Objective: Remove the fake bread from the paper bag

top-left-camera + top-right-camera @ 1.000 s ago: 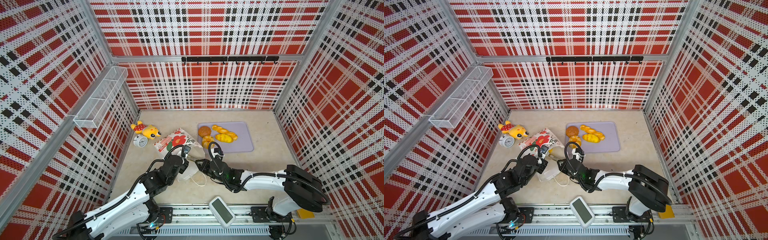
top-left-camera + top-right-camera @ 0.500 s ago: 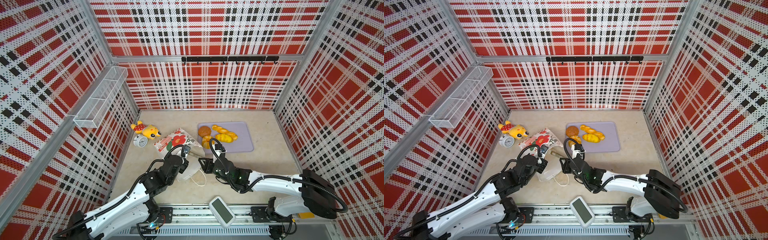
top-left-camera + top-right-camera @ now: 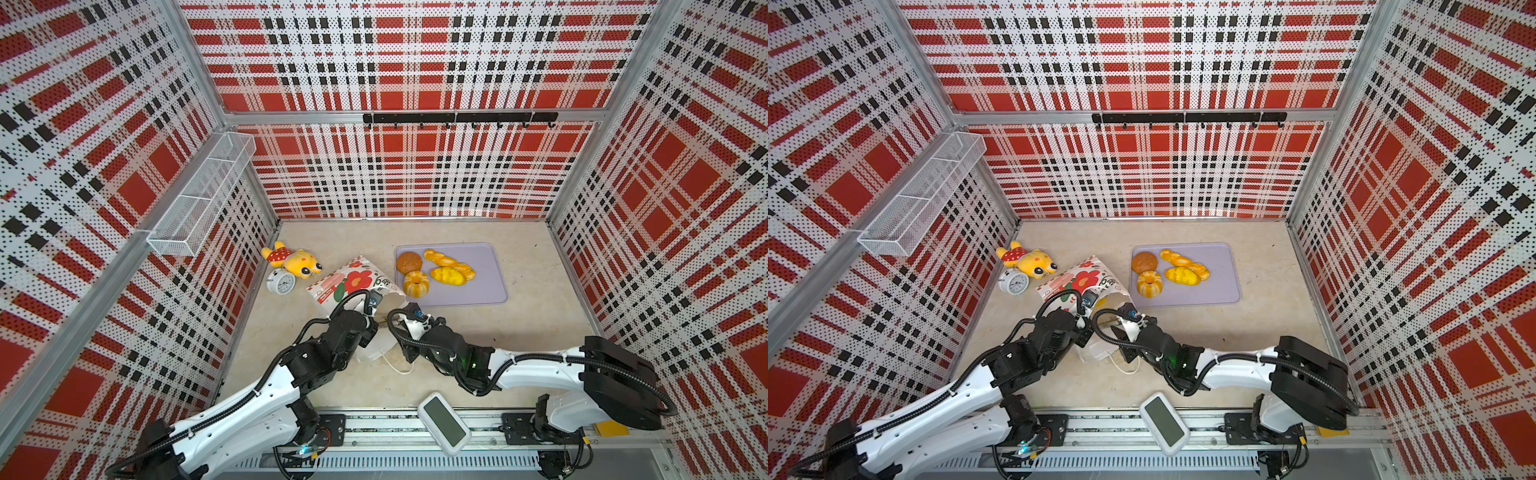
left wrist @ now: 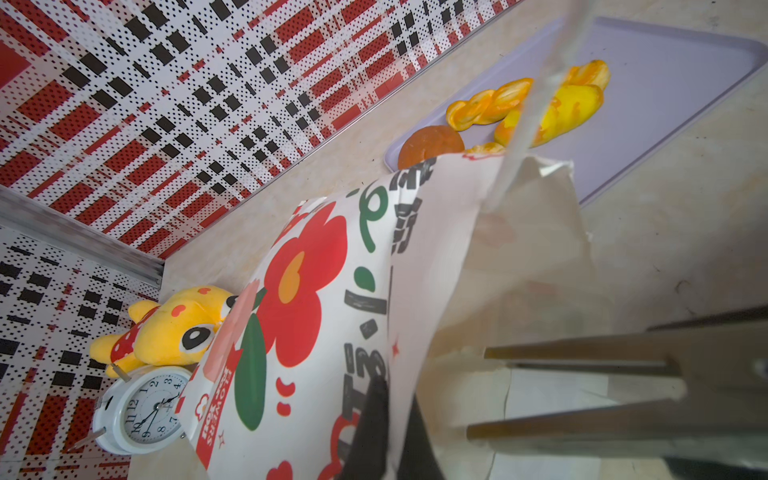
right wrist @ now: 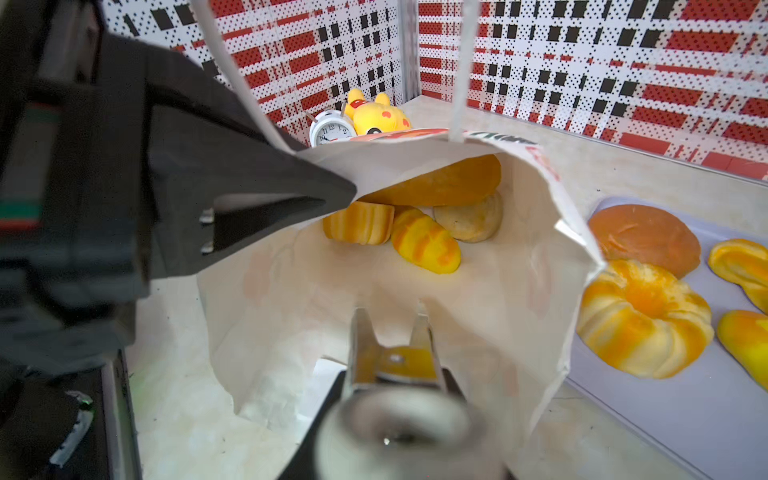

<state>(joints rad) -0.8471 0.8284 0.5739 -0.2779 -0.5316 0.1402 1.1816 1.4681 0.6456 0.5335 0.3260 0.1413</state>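
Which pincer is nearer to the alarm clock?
Left. The left pincer grips the paper bag's rim on the alarm clock's side; the right pincer is in the bag's mouth, nearer the tray.

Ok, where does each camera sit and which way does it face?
Both top views: high at the front, looking down on the flowered white paper bag; both arms show.
Left wrist: beside the bag, facing the lilac plastic tray; right end effector shows.
Right wrist: faces into the bag's mouth; own fingers, left end effector show.
Shared: all see the tray.
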